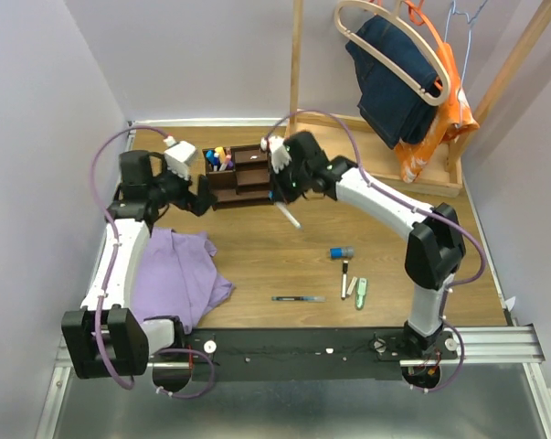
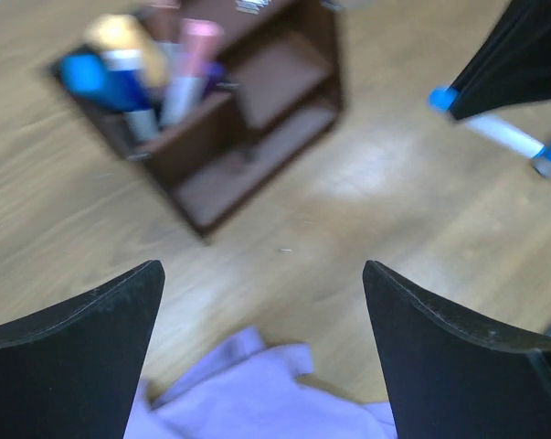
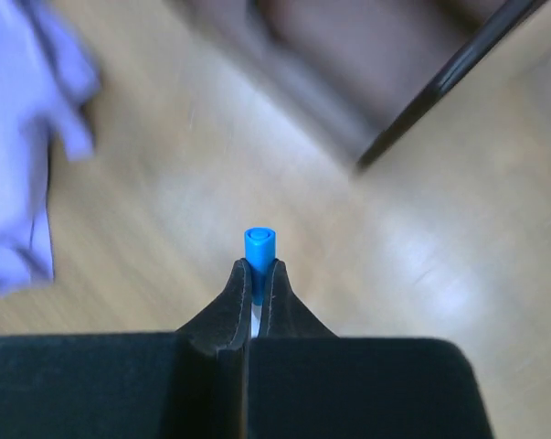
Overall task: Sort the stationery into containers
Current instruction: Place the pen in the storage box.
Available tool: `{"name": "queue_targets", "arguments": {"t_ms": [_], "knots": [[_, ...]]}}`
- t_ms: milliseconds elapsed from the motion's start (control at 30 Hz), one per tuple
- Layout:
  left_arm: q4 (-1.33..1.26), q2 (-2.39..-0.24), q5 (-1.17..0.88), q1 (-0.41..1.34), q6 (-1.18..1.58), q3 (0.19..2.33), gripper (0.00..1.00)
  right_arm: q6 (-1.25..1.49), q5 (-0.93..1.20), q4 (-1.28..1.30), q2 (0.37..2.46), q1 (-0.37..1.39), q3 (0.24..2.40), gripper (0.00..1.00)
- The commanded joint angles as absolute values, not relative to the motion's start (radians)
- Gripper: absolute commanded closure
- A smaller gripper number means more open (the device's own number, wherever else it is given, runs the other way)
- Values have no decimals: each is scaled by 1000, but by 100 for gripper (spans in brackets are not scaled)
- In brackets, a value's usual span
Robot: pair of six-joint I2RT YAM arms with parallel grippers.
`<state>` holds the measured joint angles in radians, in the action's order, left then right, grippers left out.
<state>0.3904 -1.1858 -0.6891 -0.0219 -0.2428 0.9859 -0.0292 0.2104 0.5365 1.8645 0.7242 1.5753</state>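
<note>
The dark brown organiser stands at the back of the table, with several coloured markers upright in its left compartment. My right gripper hangs just in front of its right side, shut on a white pen with a blue cap. The cap sticks out between the closed fingers in the right wrist view. My left gripper is open and empty at the organiser's front left corner. In the left wrist view the organiser lies ahead of the open gripper. The held pen shows there at the right.
A blue-grey cylinder, a black-and-white pen, a pale green piece and a dark pen lie at front right. A purple cloth lies at left. A clothes rack base with hanging garments stands at back right.
</note>
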Motion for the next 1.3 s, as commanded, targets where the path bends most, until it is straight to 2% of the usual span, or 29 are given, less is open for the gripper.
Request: {"name": "queue_targets", "arguments": {"t_ms": [0,100,200,267,367,567,900,1267], "knots": [[325,-1212,-692,-195,-59,1038,1,-112,311,454,1994,663,1840,100],[299,-1242,-696,-293,38,1048,1,-121,378,287,2016,658,1899,99],[281,-1253,-704,-330,60,1049,1,-95,437,2,1990,658,1827,99],[273,-1255,-707,-336,58,1048,1,-37,446,-245,1985,661,1793,99],[261,-1258,-706,-336,58,1035,1,-5,420,-480,2009,673,1770,99],[267,-1269,-713,-313,55,1005,1,37,383,-820,2115,718,1782,100],[359,-1292,-706,-288,5,1077,1,87,425,-1048,2321,749,1865,99],[388,-1273,-677,-287,-12,1072,1,83,451,-1141,2382,747,1792,99]]}}
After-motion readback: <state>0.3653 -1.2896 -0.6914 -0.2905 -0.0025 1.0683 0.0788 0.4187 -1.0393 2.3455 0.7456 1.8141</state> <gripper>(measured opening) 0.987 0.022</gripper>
